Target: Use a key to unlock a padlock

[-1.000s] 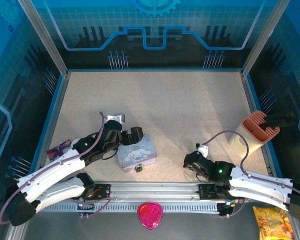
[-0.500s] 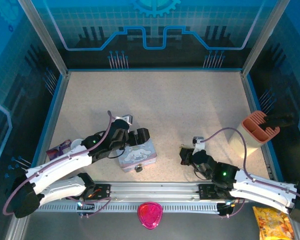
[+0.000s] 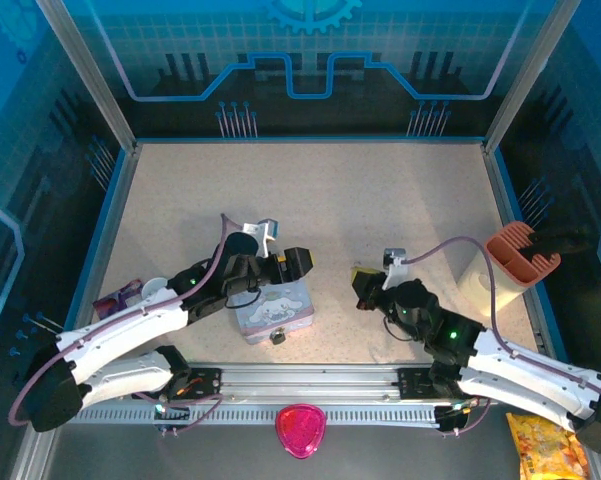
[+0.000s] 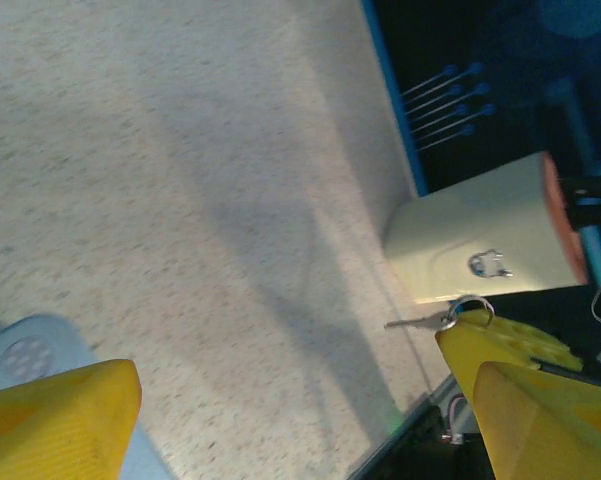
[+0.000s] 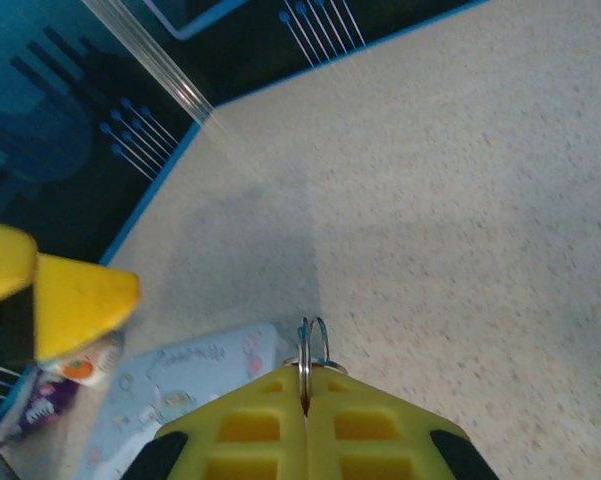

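The pale blue tin point(image 3: 273, 308) lies near the table's front, and the tiny dark padlock point(image 3: 277, 338) hangs at its front edge. My left gripper point(image 3: 283, 265) is above the tin's far side, its yellow fingers point(image 4: 60, 420) spread wide with nothing between them. To the right of the tin, my right gripper point(image 3: 364, 285) is shut on the silver key rings point(image 5: 313, 345). The slim key point(image 4: 415, 322) sticks out sideways from those rings in the left wrist view. In the right wrist view the key's blade is hidden.
A cream holder with an orange top point(image 3: 505, 268) stands at the right edge. A pink heart-shaped thing point(image 3: 300, 430) and a snack bag point(image 3: 550, 445) lie in front of the rail. A small purple packet point(image 3: 115, 298) sits at the left. Blue walls ring the table.
The left gripper has moved right and out over the tin's far edge. The right gripper has risen and travelled up and left toward the tin with the key rings.
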`<state>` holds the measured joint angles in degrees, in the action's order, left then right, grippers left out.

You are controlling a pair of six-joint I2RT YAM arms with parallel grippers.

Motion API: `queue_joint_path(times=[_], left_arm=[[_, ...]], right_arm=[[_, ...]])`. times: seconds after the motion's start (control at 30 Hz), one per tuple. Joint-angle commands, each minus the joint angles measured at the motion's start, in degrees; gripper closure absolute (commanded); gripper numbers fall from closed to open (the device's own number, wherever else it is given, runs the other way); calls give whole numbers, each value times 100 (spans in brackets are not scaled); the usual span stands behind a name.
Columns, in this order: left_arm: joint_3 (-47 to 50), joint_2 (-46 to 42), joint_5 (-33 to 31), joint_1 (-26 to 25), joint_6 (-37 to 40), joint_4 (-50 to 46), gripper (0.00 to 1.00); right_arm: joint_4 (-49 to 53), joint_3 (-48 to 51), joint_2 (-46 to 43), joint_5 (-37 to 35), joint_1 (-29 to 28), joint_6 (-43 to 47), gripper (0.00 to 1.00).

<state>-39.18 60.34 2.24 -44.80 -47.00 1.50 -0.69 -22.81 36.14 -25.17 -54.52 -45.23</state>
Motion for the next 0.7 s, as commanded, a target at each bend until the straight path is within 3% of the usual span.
queue_joint_path(times=[0.0,0.13,0.3,0.5,0.67], left_arm=[[452,18,499,-34,523,1515,12],[674,84,800,92,876,2496,16],[808,339,1223,100,1365,3503,28],[1404,585,1072,89,3488,4595,41],[1513,974,1533,93,4682,5237,55]], right_arm=[[120,-694,178,555,281,-180,100],[283,-1261,515,1181,571,-352,100],[561,-1850,954,1729,760,-632,100],[837,-2374,1353,2181,746,-810,100],[828,-2458,1416,2203,623,-870,100]])
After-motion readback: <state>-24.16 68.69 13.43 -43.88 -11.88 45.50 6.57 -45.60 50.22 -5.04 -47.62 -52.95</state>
